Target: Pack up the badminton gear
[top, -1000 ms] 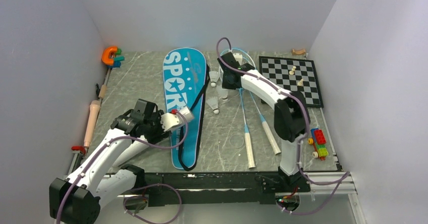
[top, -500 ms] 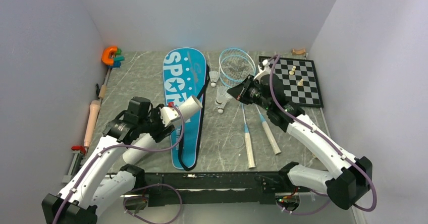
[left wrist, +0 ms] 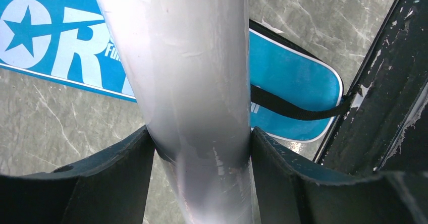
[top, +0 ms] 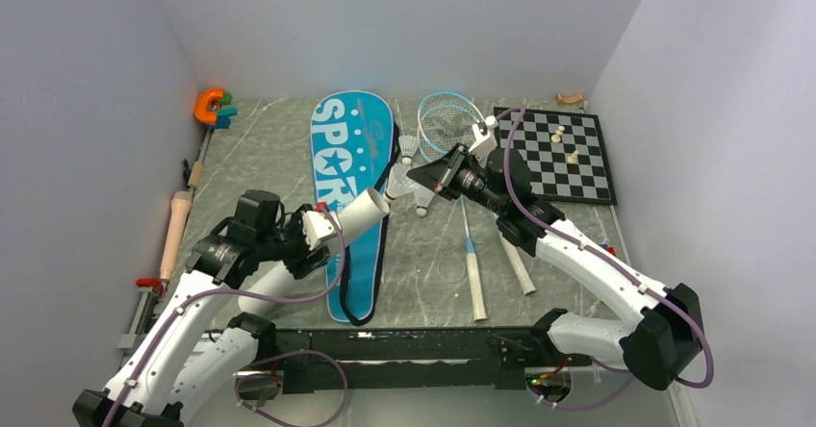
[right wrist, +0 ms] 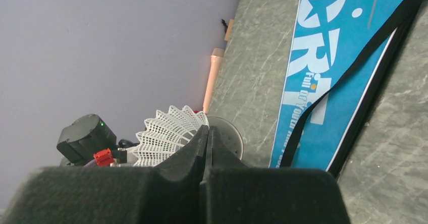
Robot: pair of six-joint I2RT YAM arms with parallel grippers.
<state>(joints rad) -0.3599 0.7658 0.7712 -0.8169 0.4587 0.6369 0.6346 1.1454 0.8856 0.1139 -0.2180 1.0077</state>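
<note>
My left jaws are clamped on the tube, lifted over the bag; my right jaws pinch a shuttlecock just right of its open end. I should centre it on the opening, then ease in.

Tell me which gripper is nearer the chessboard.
Right. The right gripper, holding a shuttlecock, hangs left of the chessboard; the left gripper, clamping the tube, sits farther left over the blue bag.

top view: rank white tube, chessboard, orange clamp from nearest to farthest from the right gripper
From the right gripper, shut on a shuttlecock:
1. white tube, just left of it
2. chessboard, to its right
3. orange clamp, far-left back corner
</note>
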